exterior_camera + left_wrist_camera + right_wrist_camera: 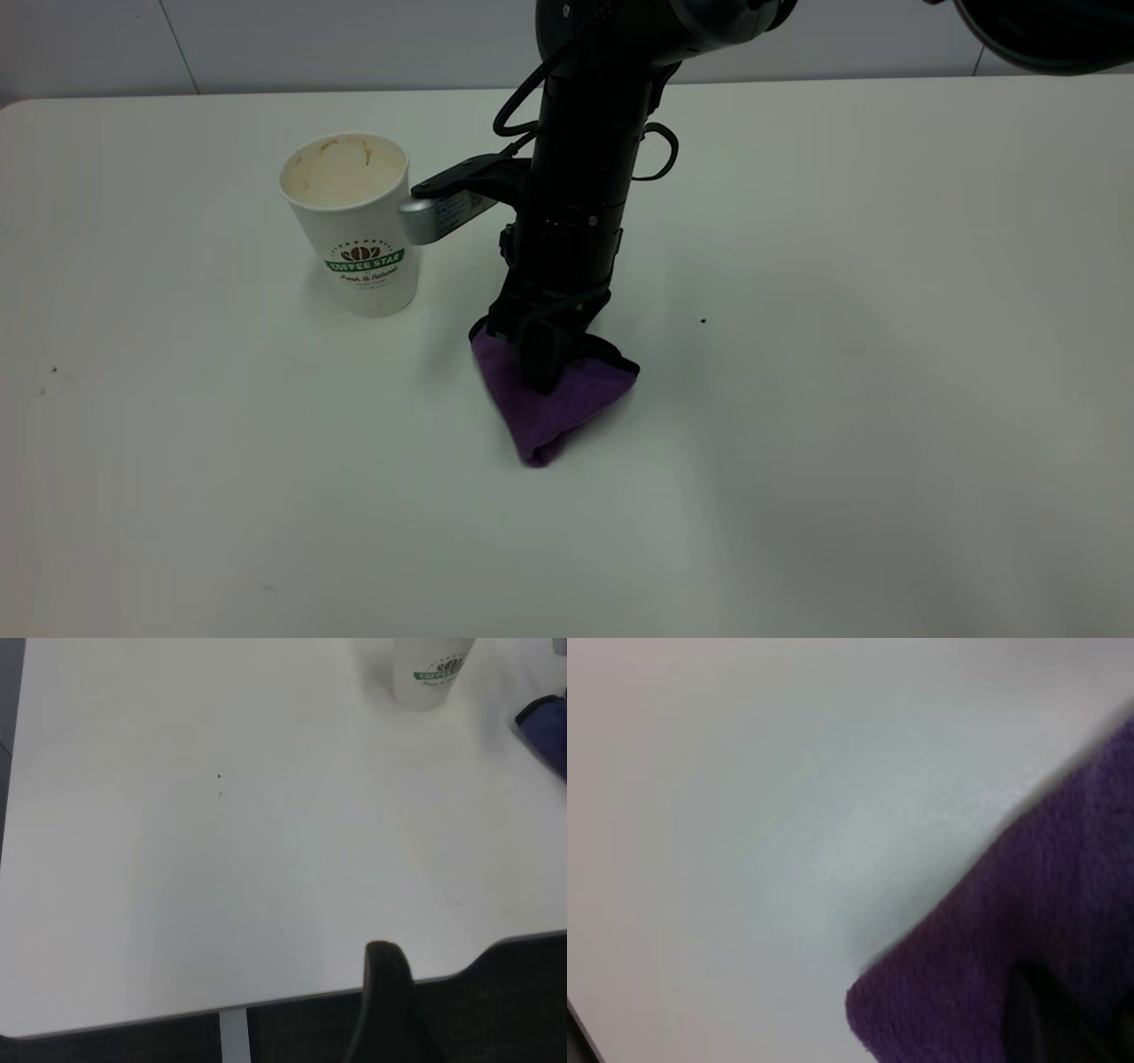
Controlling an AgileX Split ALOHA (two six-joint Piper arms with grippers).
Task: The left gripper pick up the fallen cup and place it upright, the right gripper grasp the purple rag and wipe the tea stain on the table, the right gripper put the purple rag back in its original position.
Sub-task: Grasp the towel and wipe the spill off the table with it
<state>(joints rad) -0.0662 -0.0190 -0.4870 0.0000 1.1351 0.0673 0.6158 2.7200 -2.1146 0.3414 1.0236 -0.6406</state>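
From the exterior view, the cup (353,226) stands upright on the white tabletop (842,266), its tea-stained inside open to the camera and its green logo facing forward. Just beside it, toward the middle of the tabletop, the right arm comes straight down, its silver-grey box close to the cup's rim, and the right pincer (542,377) presses onto the purple rag (549,399), which lies bunched on the surface with one corner pointing toward the camera. The fingers are planted in the cloth, clamped on it as far as this view lets one judge. The right wrist view adds only a close look: purple pile (1028,939) filling one corner, a dark fingertip (1041,1019) sunk into it, and bare white surface alongside. No brown blotch shows in any view. The left wrist view gives what the others do not: the left pincer (381,1010) held back at the tabletop's edge, well apart from the cup (430,673) and the rag (545,726), both seen far off. Only one dark finger shows there, so whether that pincer is apart or together cannot be told.
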